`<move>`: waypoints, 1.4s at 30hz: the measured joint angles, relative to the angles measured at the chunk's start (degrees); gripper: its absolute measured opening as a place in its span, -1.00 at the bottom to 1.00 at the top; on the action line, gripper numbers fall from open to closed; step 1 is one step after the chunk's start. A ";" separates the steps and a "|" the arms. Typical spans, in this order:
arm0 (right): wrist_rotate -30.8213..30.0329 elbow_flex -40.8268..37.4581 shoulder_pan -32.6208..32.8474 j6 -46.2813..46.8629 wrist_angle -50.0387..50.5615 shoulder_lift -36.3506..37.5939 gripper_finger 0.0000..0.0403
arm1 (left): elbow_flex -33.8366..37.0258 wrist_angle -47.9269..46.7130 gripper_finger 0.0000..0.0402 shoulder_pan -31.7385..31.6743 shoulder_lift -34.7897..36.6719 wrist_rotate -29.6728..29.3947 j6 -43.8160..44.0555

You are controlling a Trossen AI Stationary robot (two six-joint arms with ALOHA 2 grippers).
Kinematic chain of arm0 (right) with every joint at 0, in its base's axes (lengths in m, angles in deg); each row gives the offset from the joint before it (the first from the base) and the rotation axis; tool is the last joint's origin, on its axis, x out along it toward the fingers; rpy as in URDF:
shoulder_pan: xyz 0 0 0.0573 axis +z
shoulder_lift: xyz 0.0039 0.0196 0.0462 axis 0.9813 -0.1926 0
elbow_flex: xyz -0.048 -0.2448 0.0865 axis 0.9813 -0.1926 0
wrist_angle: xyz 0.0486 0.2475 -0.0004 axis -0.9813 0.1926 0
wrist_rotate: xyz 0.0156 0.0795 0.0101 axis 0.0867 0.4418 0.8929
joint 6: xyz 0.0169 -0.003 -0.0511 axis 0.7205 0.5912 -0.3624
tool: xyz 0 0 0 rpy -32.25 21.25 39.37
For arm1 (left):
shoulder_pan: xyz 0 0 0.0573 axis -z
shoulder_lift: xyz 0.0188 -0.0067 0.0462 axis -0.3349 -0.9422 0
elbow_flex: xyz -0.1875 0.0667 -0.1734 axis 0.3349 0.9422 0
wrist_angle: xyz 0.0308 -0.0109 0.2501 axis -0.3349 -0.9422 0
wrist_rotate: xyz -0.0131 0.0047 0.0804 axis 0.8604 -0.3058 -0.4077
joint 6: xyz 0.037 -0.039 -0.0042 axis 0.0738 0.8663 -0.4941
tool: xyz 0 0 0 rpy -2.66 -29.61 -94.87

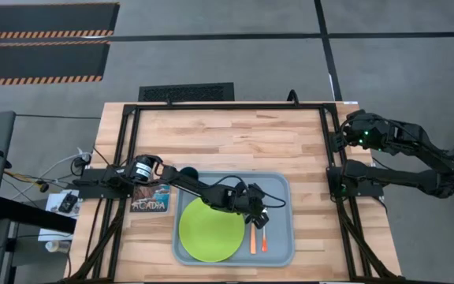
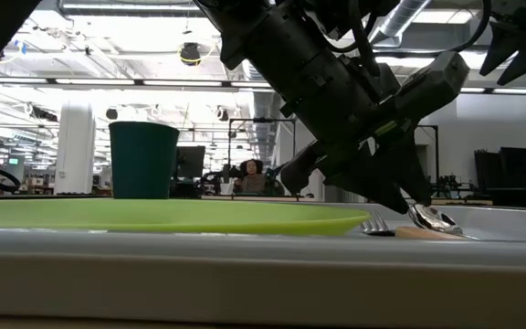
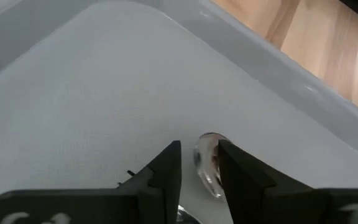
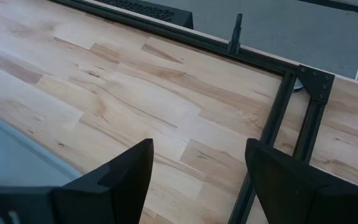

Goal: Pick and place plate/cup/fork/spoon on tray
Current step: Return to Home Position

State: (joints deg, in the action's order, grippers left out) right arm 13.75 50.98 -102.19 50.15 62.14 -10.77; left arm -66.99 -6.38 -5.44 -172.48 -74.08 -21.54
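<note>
The pale grey-blue tray (image 1: 286, 185) lies at the table's near middle. On it lie the lime-green plate (image 1: 210, 233) at the left and the orange-handled fork (image 1: 252, 241) beside it, tines (image 2: 377, 225) away from the near edge. The dark teal cup (image 2: 142, 160) stands at the tray's far left corner, mostly hidden under my left arm in the high view. My left gripper (image 1: 258, 217) is low over the tray, opening around the spoon (image 1: 264, 241). My right gripper (image 4: 197, 168) is open and empty over the bare table near the right edge. My left gripper has the spoon's silver bowl (image 3: 205, 163) between its two fingertips, which stand close on either side of it. The fingers slant down from the table's left and far side. The orange handle (image 1: 264, 244) points toward the near edge and lies on the tray floor beside the fork.
A picture card reading ACADIA (image 1: 148, 203) lies on the table just left of the tray. A black frame (image 1: 329, 150) runs around the wooden tabletop. Bare wood shows beyond the tray's far rim and to its right.
</note>
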 joint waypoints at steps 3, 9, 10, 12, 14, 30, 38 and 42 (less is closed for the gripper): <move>0.02 0.00 0.02 0.00 0.01 0.02 0.40 | 0.00 1.19 -0.52 0.02 0.02 1.11 -0.29; 0.02 0.00 0.00 0.00 0.00 0.02 0.40 | -0.04 3.75 -0.49 0.03 1.27 3.85 -1.12; 0.04 0.00 0.02 -0.02 0.02 0.02 0.40 | -0.04 3.35 -0.49 0.00 1.74 4.22 -2.02; 0.07 0.00 0.02 -0.02 0.02 0.02 0.40 | -0.04 3.22 -0.49 -0.09 2.93 4.44 -3.82; 0.07 0.00 0.01 -0.01 0.01 0.01 0.40 | -0.04 2.31 -0.49 -0.19 4.47 2.85 -5.19; 0.15 0.00 0.02 0.01 -0.02 0.00 0.40 | 0.01 -2.75 -0.59 0.68 5.38 -2.63 -12.42; 0.14 0.00 0.02 -0.37 0.00 0.00 0.40 | 0.08 -5.97 -0.59 2.39 11.72 -6.62 -13.91; -0.07 0.00 0.02 -0.46 -0.17 0.00 0.40 | -0.07 -13.79 -0.59 2.67 21.06 -12.40 -17.27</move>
State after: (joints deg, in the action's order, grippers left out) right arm 13.68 50.98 -102.17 49.69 61.97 -10.77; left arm -67.05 -20.18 -2.77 -151.42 -86.47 -38.81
